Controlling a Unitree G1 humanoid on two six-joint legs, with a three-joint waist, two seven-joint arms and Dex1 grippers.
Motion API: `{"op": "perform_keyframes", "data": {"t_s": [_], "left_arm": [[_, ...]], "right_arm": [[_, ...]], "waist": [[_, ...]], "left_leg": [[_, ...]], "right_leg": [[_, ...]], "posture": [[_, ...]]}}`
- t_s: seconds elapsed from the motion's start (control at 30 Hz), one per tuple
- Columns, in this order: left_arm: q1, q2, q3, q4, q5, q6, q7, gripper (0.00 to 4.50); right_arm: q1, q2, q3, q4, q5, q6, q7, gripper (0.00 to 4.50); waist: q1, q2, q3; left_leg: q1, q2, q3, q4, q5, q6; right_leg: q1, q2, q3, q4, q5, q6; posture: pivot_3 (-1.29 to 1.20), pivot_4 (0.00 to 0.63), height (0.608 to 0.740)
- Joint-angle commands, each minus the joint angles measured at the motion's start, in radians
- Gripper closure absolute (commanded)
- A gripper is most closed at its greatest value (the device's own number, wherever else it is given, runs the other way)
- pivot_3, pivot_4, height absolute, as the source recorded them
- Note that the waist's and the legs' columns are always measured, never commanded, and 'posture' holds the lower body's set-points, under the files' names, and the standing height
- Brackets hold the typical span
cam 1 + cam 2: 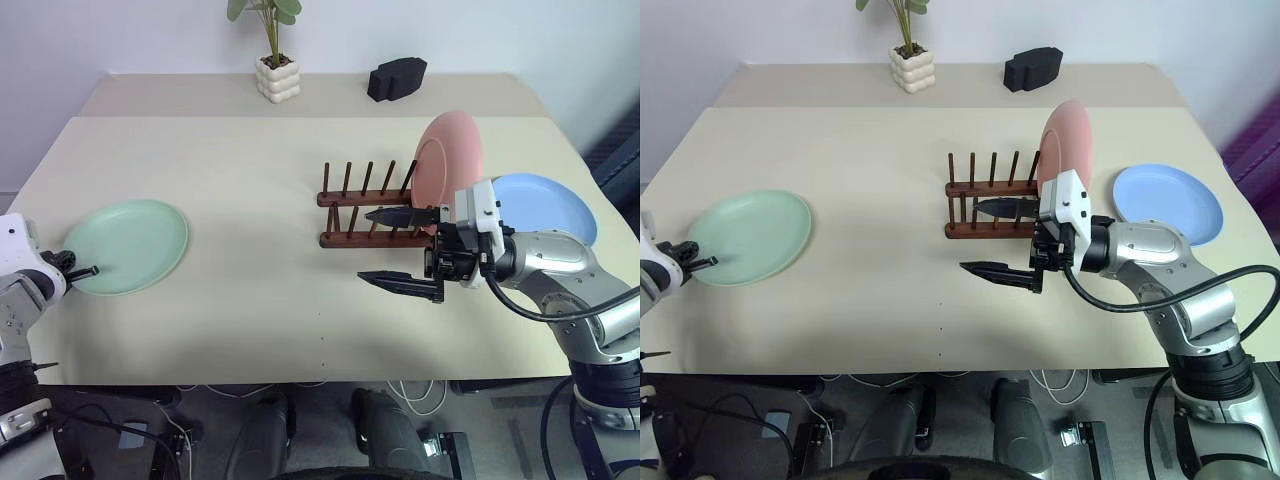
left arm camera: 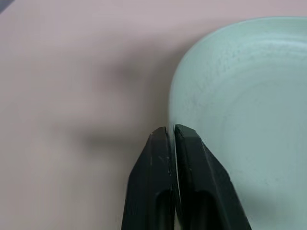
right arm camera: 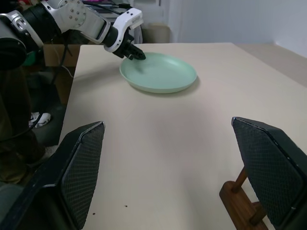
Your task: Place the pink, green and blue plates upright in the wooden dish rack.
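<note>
Pinched shut on the near rim of the green plate point(image 1: 128, 245) at lower left: left gripper point(image 1: 83, 271); gaping empty beside the rack point(image 1: 372, 212), mid-frame: right gripper point(image 1: 400, 250).

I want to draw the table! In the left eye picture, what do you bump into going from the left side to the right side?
left gripper pinching the green plate's rim → green plate → potted plant → wooden dish rack → pink plate standing in the rack → blue plate lying flat
</note>
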Motion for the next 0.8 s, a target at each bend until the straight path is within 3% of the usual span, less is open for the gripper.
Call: {"op": "perform_keyframes", "data": {"t_s": [0.03, 0.4, 0.63, 0.8], "left_arm": [[-0.076, -0.037, -0.037, -0.121, -0.032, -0.088, -0.022, 4.47], [-0.461, -0.209, -0.221, -0.277, -0.006, -0.264, 0.076, 4.47], [-0.508, -0.262, -0.387, -0.371, 0.035, -0.238, 0.091, 4.47], [-0.501, -0.270, -0.464, -0.421, 0.069, -0.215, 0.089, 4.47]], "right_arm": [[-0.021, 0.021, -0.014, 0.008, -0.046, -0.051, -0.026, 0.14], [-0.177, 0.146, 0.146, 0.133, -0.466, -0.368, -0.187, 0.14], [-0.285, 0.236, 0.269, 0.224, -0.788, -0.528, -0.366, 0.14], [-0.316, 0.273, 0.317, 0.252, -0.902, -0.552, -0.409, 0.14]], "waist": [[0.011, -0.001, 0.000], [0.016, -0.002, 0.000], [-0.007, -0.002, 0.000], [-0.008, -0.002, 0.000]], "left_leg": [[0.000, 0.000, 0.000, 0.000, 0.000, 0.000], [-0.001, -0.002, 0.000, 0.001, 0.002, -0.002], [-0.001, -0.003, 0.000, 0.001, 0.002, -0.003], [-0.001, -0.004, -0.001, 0.001, 0.003, -0.004]], "right_leg": [[0.000, 0.000, 0.000, 0.000, 0.000, 0.000], [0.000, 0.005, -0.002, 0.000, 0.003, 0.005], [-0.001, 0.007, -0.002, 0.002, 0.003, 0.005], [-0.001, 0.008, -0.002, 0.003, 0.003, 0.005]], "posture": [[0.00, 0.150, 0.733], [0.00, 0.150, 0.733], [0.00, 0.150, 0.733], [0.00, 0.150, 0.733]]}}
